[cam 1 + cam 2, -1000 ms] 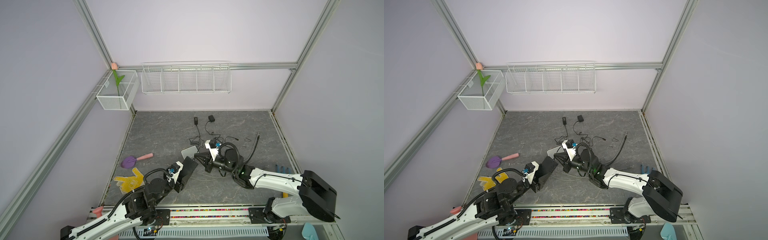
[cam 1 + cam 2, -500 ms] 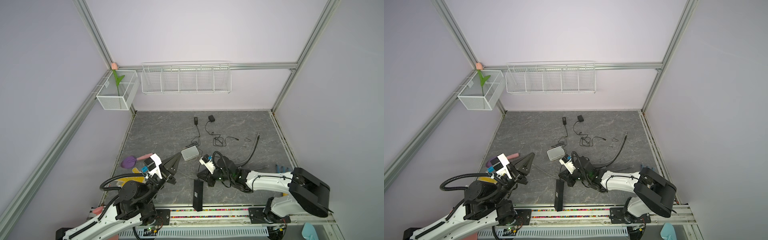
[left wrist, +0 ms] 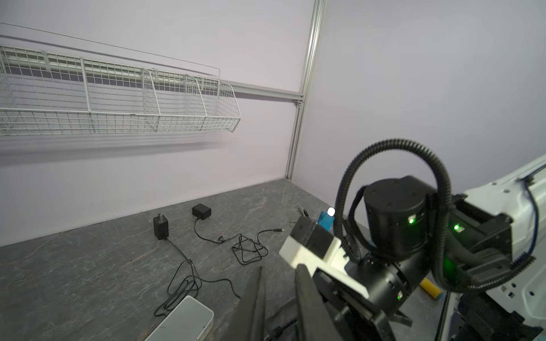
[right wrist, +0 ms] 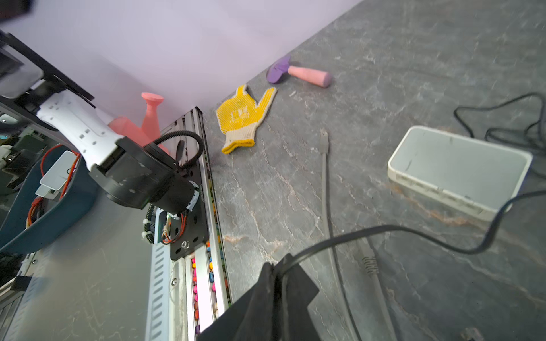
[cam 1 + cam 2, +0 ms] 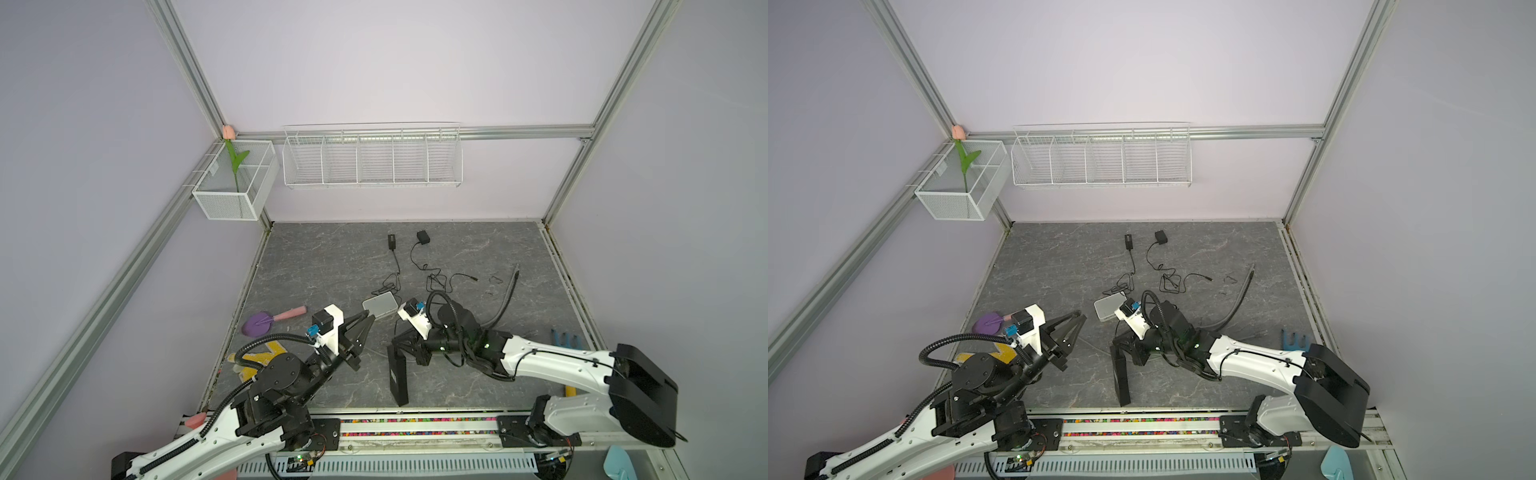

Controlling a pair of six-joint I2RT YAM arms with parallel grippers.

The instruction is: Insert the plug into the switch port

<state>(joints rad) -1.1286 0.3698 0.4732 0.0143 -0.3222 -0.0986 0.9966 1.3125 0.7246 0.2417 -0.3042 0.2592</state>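
Plug: network type, terminating a grey cable. Is lying flat on the bench, on the near side of the switch and a little left of it, not touching. Long axis is running left to right; tip is pointing left. What looks like the switch's row of ports is facing the near edge.

Second plug: grey, ribbed boot. Is lying roughly parallel to the first, just beside the tip of the right end effector, on its far side.

Right end effector: is pointing left and downward, low over the bench. Jaws are pressing together on a thin black cord, which is arcing away toward the far side. Its ending cannot be told.

Left end effector: is hanging above the bench close to the switch's near left corner. Fingers are standing a narrow gap apart, gripping nothing.

Judgement: neither grey plug is being held. The first is lying ahead of the right end effector; the second is sitting almost at its tip, so the right arm is looking nearer to that one. For the first, the nearer arm cannot be told. Either plug is needing a turn toward the far side before meeting a port.
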